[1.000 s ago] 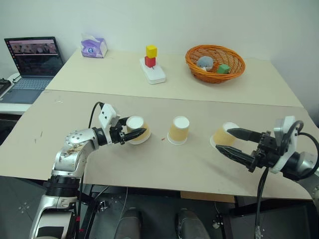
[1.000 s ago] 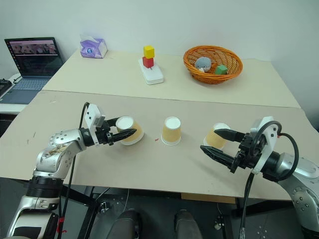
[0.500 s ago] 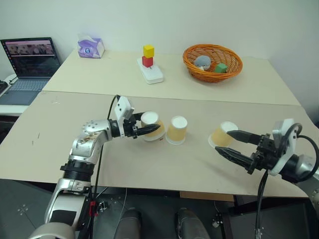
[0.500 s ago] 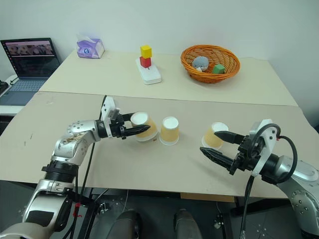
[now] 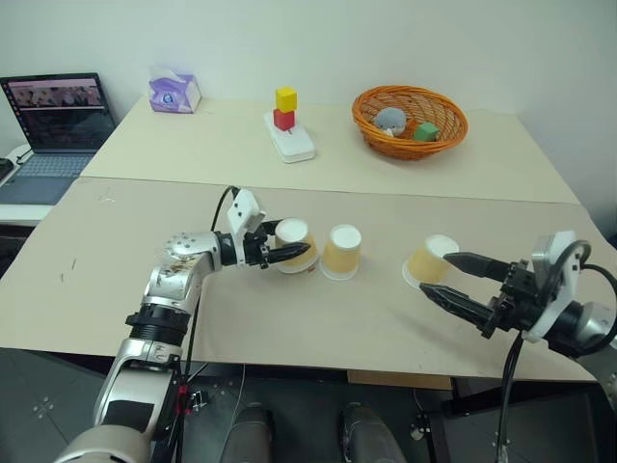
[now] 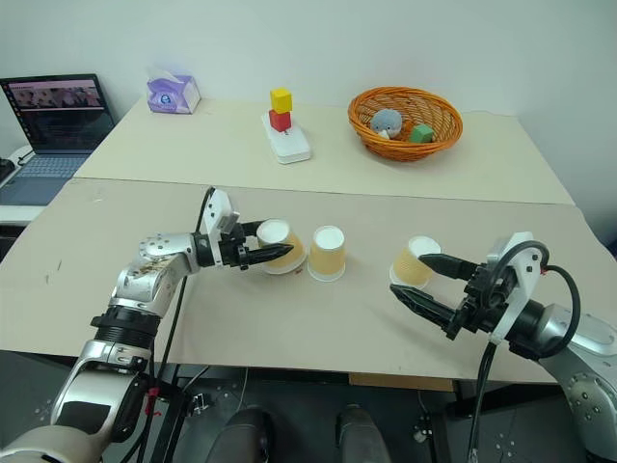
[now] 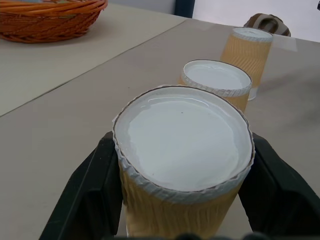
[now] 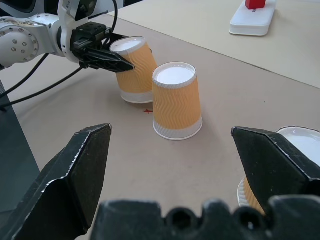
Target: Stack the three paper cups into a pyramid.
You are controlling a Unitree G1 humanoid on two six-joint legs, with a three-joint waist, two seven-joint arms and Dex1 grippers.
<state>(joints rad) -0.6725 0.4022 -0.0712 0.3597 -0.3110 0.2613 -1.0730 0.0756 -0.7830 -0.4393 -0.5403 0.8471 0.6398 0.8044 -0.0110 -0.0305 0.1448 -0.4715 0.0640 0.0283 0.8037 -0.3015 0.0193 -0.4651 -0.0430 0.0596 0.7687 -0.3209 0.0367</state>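
Three paper cups stand upside down in a row on the near bench (image 5: 106,289), white bases up. The left tool (image 5: 285,255) is clamped on the left cup (image 5: 295,243), one black finger on each side of its tan wall, as the left wrist view shows with the cup (image 7: 182,165) filling the gap between the fingers (image 7: 90,195). A second ago this tool and its cup sat well to the left of the middle cup (image 5: 342,251), with a clear stretch of bench between them; now the held cup is just beside the middle cup, leaning, if at all, a little away from it, their lower rims near or touching; I cannot tell which. Over the last half second the pair has barely shifted.

The right tool (image 5: 445,277) has stayed where it was, its two fingers spread wide apart and pointing toward the row. The right cup (image 5: 430,260) stands at the tips of those fingers, upright, partly behind the upper finger and not gripped. It is well apart from the middle cup. No cup sits on top of another.

Farther out, on the back bench (image 5: 193,135), are a wicker basket (image 5: 409,121) holding small toys, a yellow block on a red block (image 5: 285,106) on a white base, and a tissue pack (image 5: 174,94). An open laptop (image 5: 50,116) stands at the far left.
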